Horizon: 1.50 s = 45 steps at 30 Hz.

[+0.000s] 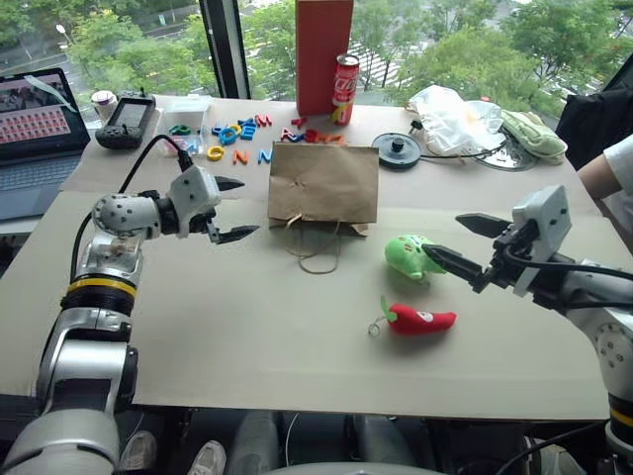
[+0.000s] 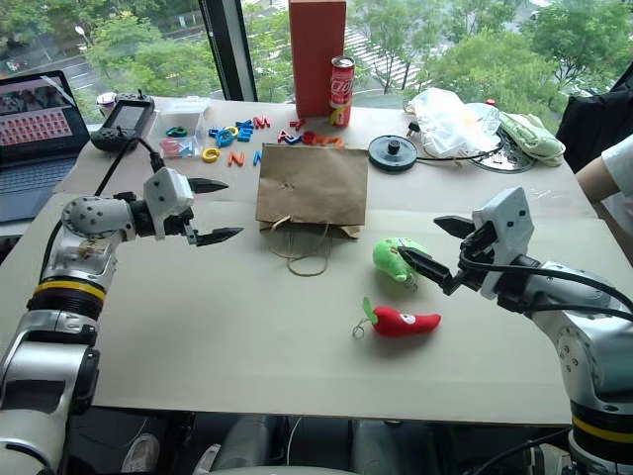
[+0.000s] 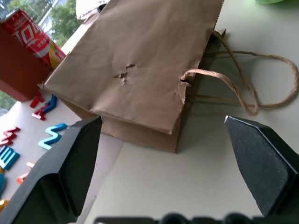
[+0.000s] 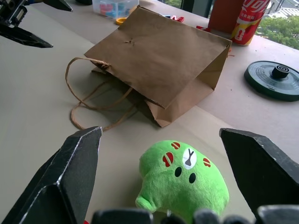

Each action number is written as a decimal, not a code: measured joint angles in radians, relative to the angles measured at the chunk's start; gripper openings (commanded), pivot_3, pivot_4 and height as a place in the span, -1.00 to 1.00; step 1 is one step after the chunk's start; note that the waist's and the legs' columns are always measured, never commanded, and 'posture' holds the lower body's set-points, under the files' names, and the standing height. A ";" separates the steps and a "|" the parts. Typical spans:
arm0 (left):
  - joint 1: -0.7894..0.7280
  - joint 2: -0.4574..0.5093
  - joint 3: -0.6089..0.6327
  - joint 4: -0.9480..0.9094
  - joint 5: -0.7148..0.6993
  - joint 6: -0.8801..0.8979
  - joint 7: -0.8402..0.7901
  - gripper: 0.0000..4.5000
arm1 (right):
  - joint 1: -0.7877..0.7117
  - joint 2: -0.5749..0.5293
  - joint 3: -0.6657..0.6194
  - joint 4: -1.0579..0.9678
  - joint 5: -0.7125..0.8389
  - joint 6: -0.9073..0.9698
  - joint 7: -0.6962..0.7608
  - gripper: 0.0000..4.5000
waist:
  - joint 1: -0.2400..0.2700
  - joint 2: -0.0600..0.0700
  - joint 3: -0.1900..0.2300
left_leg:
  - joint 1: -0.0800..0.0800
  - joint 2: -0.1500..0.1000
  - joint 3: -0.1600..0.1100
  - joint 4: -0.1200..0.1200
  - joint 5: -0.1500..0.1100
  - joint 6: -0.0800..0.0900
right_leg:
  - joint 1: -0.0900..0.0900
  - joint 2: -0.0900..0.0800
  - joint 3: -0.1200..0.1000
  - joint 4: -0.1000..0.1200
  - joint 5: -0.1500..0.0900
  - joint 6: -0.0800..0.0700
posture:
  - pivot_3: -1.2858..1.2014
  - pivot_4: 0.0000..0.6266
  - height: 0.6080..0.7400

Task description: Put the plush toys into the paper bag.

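Left eye view: beige table (image 1: 247,346) by windows (image 1: 148,40); both hands spread, empty.

Both arms are silver-grey metal w/ rounded joint housings; the left forearm carries a yellow ring between black bands just behind the wrist, and a black cable loops up over the wrist into the boxy light-grey left gripper (image 1: 235,209), which ends in two pointed black fingers. The right gripper (image 2: 433,247) has the same light-grey angular housing w/ small dark screw holes, tapered black fingers, and black cables running back along the grey forearm.
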 measured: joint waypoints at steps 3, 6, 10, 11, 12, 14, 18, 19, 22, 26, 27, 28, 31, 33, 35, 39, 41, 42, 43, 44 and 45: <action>-0.072 -0.050 -0.074 0.146 0.121 -0.165 0.082 1.00 | 0.016 0.000 -0.012 -0.022 0.001 0.011 -0.014 0.99 | -0.002 0.000 0.000 | -0.003 -0.001 0.000 0.000 -0.001 0.001 | -0.003 0.000 0.000 0.000 0.000 0.001 | 0.03 -0.52 0.98; -0.115 -0.099 -0.119 0.249 0.204 -0.268 0.161 1.00 | 0.026 0.001 -0.021 -0.053 0.008 0.021 -0.038 0.99 | -0.008 0.000 0.000 | -0.004 0.000 0.000 0.000 -0.001 0.001 | -0.005 0.000 0.001 0.001 0.000 0.001 | 0.03 -0.52 0.98; -0.146 -0.149 -0.124 0.307 0.220 -0.325 0.174 1.00 | 0.049 0.016 -0.026 -0.095 0.030 0.031 -0.071 0.99 | -0.008 0.000 0.000 | -0.004 0.000 0.000 0.001 -0.001 0.001 | -0.005 0.000 0.001 0.002 0.000 0.001 | 0.03 -0.52 0.98; -0.152 -0.155 -0.123 0.314 0.219 -0.331 0.170 1.00 | 0.053 0.020 -0.027 -0.103 0.032 0.032 -0.080 0.99 | -0.008 0.000 0.000 | -0.004 0.000 0.000 0.001 -0.001 0.001 | -0.005 0.000 0.001 0.002 0.000 0.001 | 0.03 -0.52 0.98; -0.160 -0.160 -0.121 0.322 0.219 -0.335 0.164 0.89 | 0.056 0.022 -0.029 -0.111 0.036 0.034 -0.088 1.00 | -0.009 0.000 0.000 | -0.004 0.000 0.000 0.002 -0.001 0.001 | -0.005 0.001 0.001 0.003 0.000 0.001 | 0.03 -0.52 0.98; -0.167 -0.160 -0.116 0.324 0.219 -0.347 0.153 0.69 | 0.058 0.027 -0.031 -0.120 0.038 0.034 -0.104 1.00 | -0.010 0.000 0.000 | -0.004 0.000 0.000 0.002 -0.001 0.001 | -0.005 0.001 0.002 0.003 0.000 0.001 | 0.03 -0.52 0.98; -0.169 -0.159 -0.110 0.342 0.219 -0.354 0.138 0.04 | 0.059 0.034 -0.031 -0.120 0.038 0.034 -0.127 1.00 | -0.009 0.000 0.000 | -0.004 0.000 0.000 0.003 -0.001 0.001 | -0.005 0.001 0.002 0.004 0.000 0.001 | 0.03 -0.52 0.98; -0.169 -0.159 -0.109 0.345 0.219 -0.354 0.134 -0.12 | 0.059 0.034 -0.031 -0.120 0.038 0.034 -0.130 1.00 | -0.009 0.000 0.000 | -0.004 0.000 0.000 0.003 -0.001 0.001 | -0.005 0.001 0.002 0.004 0.000 0.001 | 0.03 -0.52 0.98; -0.169 -0.157 -0.107 0.350 0.220 -0.354 0.132 -0.66 | 0.059 0.034 -0.030 -0.120 0.037 0.034 -0.139 1.00 | -0.009 0.000 0.000 | -0.004 0.000 -0.001 0.003 -0.001 0.001 | -0.005 0.001 0.002 0.004 0.000 0.001 | 0.03 -0.52 0.98; -0.169 -0.157 -0.106 0.350 0.220 -0.354 0.132 -0.98 | 0.057 0.034 -0.029 -0.117 0.037 0.034 -0.145 1.00 | -0.009 0.000 0.000 | -0.004 0.000 -0.001 0.003 -0.001 0.001 | -0.005 0.001 0.002 0.004 0.000 0.001 | 0.03 -0.52 0.98; -0.169 -0.157 -0.105 0.350 0.220 -0.354 0.132 -0.98 | 0.056 0.034 -0.028 -0.115 0.037 0.034 -0.146 1.00 | -0.009 0.000 0.000 | -0.004 0.000 -0.001 0.003 -0.001 0.001 | -0.005 0.001 0.002 0.004 0.000 0.001 | 0.03 -0.52 0.98; -0.169 -0.157 -0.100 0.350 0.218 -0.353 0.128 -0.98 | 0.056 0.034 -0.026 -0.114 0.036 0.034 -0.147 1.00 | -0.008 0.000 0.000 | -0.004 0.000 -0.001 0.003 -0.001 0.001 | -0.005 0.001 0.002 0.004 0.000 0.001 | 0.03 -0.52 0.98; -0.168 -0.165 -0.065 0.349 0.184 -0.348 0.081 -0.98 | 0.051 0.034 -0.015 -0.113 0.034 0.034 -0.149 1.00 | -0.009 0.000 0.000 | -0.004 0.000 -0.001 0.004 -0.001 0.001 | -0.005 0.001 0.002 0.004 0.000 0.001 | 0.03 -0.52 0.98; -0.161 -0.172 -0.028 0.331 0.127 -0.328 0.006 -0.98 | 0.050 0.035 -0.008 -0.113 0.032 0.034 -0.149 1.00 | -0.009 0.000 0.000 | -0.004 0.000 0.000 0.004 -0.001 0.001 | -0.005 0.001 0.002 0.004 0.000 0.001 | 0.03 -0.52 0.98; -0.150 -0.171 -0.001 0.301 0.075 -0.308 -0.057 -0.98 | 0.050 0.035 -0.003 -0.113 0.030 0.034 -0.149 1.00 | -0.009 0.000 0.000 | -0.004 0.001 -0.001 0.004 -0.001 0.001 | -0.005 0.002 0.002 0.004 0.000 0.001 | 0.03 -0.52 0.98; -0.092 -0.162 0.074 0.134 -0.088 -0.137 -0.207 -0.98 | 0.050 0.035 0.016 -0.114 0.032 0.034 -0.148 1.00 | -0.012 0.000 0.000 | -0.004 0.003 -0.001 0.005 -0.001 0.001 | -0.005 0.006 0.007 0.004 0.000 0.001 | 0.03 -0.52 0.98; -0.054 -0.141 0.106 0.013 -0.157 -0.019 -0.240 -0.98 | 0.053 0.035 0.037 -0.119 0.035 0.035 -0.146 1.00 | -0.015 0.000 0.000 | -0.004 0.004 -0.002 0.005 -0.001 0.001 | -0.005 0.008 0.010 0.005 0.000 0.001 | 0.03 -0.52 0.98; -0.033 -0.125 0.118 -0.055 -0.183 0.042 -0.244 -0.98 | 0.052 0.035 0.051 -0.123 0.036 0.037 -0.147 1.00 | -0.017 0.000 0.000 | -0.004 0.004 -0.002 0.005 0.000 0.001 | -0.005 0.009 0.011 0.005 0.000 0.001 | 0.03 -0.52 0.98; -0.009 -0.112 0.130 -0.126 -0.206 0.103 -0.242 -0.98 | 0.050 0.038 0.067 -0.131 0.038 0.042 -0.149 1.00 | -0.019 0.000 0.000 | -0.004 0.004 -0.002 0.005 0.000 0.001 | -0.005 0.009 0.012 0.006 0.000 0.001 | 0.03 -0.52 0.98; 0.008 -0.104 0.135 -0.176 -0.218 0.146 -0.240 -0.98 | 0.047 0.044 0.078 -0.138 0.038 0.049 -0.151 1.00 | -0.020 0.000 0.000 | -0.003 0.004 -0.003 0.005 0.000 0.001 | -0.005 0.009 0.013 0.006 0.000 0.001 | 0.03 -0.52 0.98; 0.027 -0.099 0.137 -0.221 -0.226 0.186 -0.234 -0.98 | 0.042 0.051 0.097 -0.143 0.038 0.055 -0.158 1.00 | -0.020 0.000 0.000 | -0.003 0.004 -0.003 0.006 0.000 0.001 | -0.005 0.010 0.013 0.006 0.000 0.001 | 0.03 -0.52 0.98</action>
